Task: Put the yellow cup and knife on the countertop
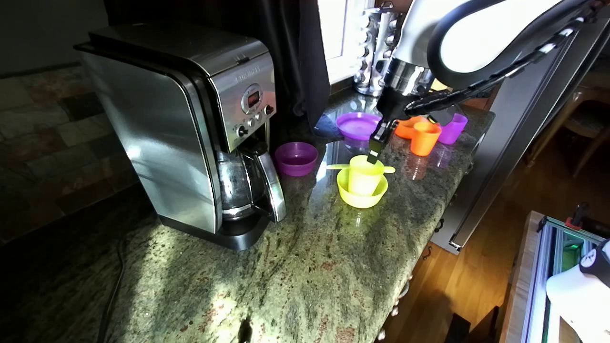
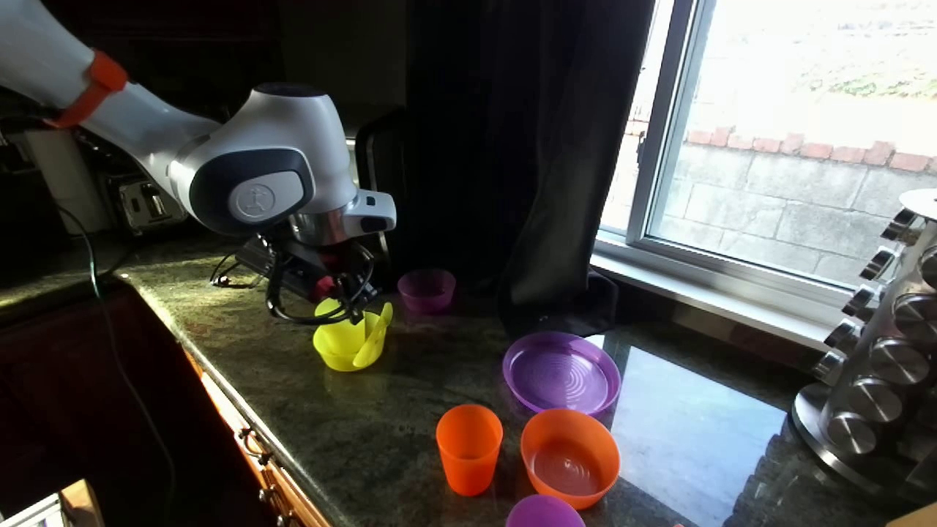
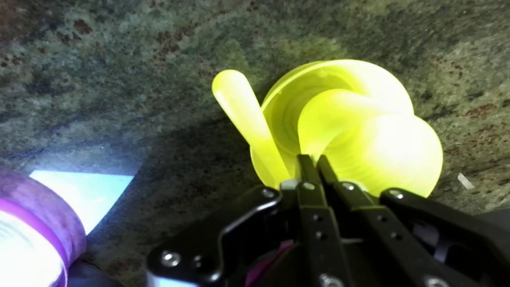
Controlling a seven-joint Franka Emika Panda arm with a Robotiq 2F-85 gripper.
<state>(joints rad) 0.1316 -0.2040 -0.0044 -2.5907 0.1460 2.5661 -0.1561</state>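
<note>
On the left stands a steel coffee maker [image 1: 162,124], its front lettering [image 1: 246,74] too blurred to read. Right of it sits a purple bowl [image 1: 296,166]. Next, on the speckled countertop [image 1: 295,267], a yellow-green bowl [image 1: 360,201] has the thin, flat yellow knife [image 3: 255,129] across it, rounded end jutting past the rim. Within that bowl is the yellow cup [image 1: 364,181], pale and smooth, light whitening its inside. The gripper [image 3: 313,159] has its jaws nearly together, pinching the cup's rim. To the right stands an orange cup [image 1: 425,139].
</note>
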